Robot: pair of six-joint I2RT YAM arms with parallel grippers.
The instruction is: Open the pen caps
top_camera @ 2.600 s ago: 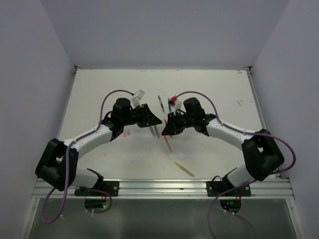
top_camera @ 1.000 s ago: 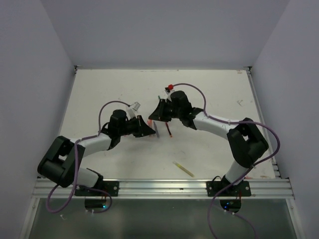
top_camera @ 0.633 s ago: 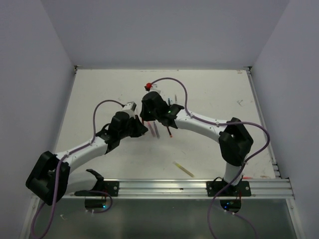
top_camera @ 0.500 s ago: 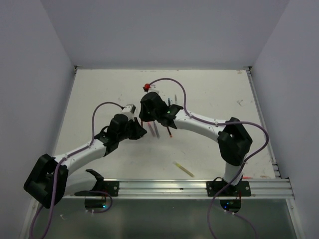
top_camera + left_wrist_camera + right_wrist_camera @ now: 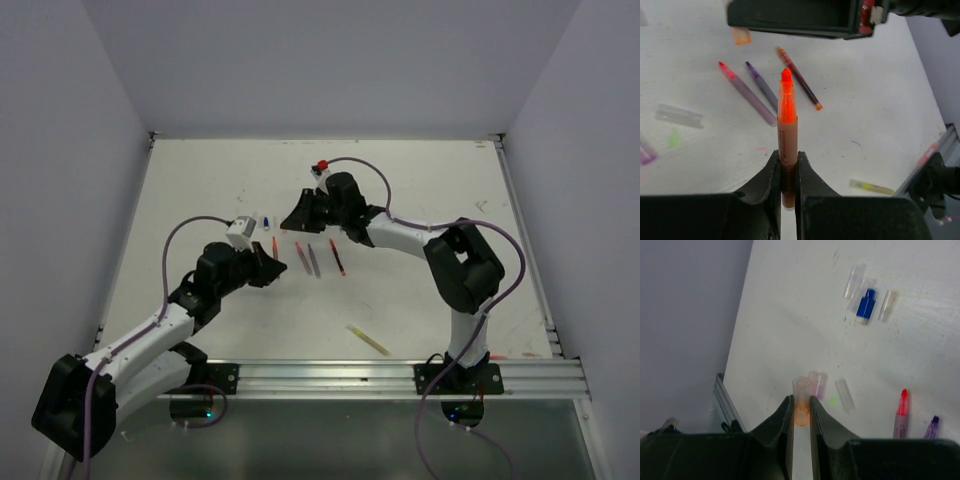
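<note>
Above the table (image 5: 200,190), left gripper (image 5: 787,161) clamps an uncapped orange pen (image 5: 787,120); right gripper (image 5: 801,405) pinches a clear-orange cap (image 5: 801,390), apart from that pen

White tubular links (image 5: 150,333) join bulky black joint housings (image 5: 465,272) on both arms. A mauve cable (image 5: 195,220) loops along each; a red knob (image 5: 322,165) caps the right wrist. Green lights (image 5: 207,413) glow at the bases.
</note>
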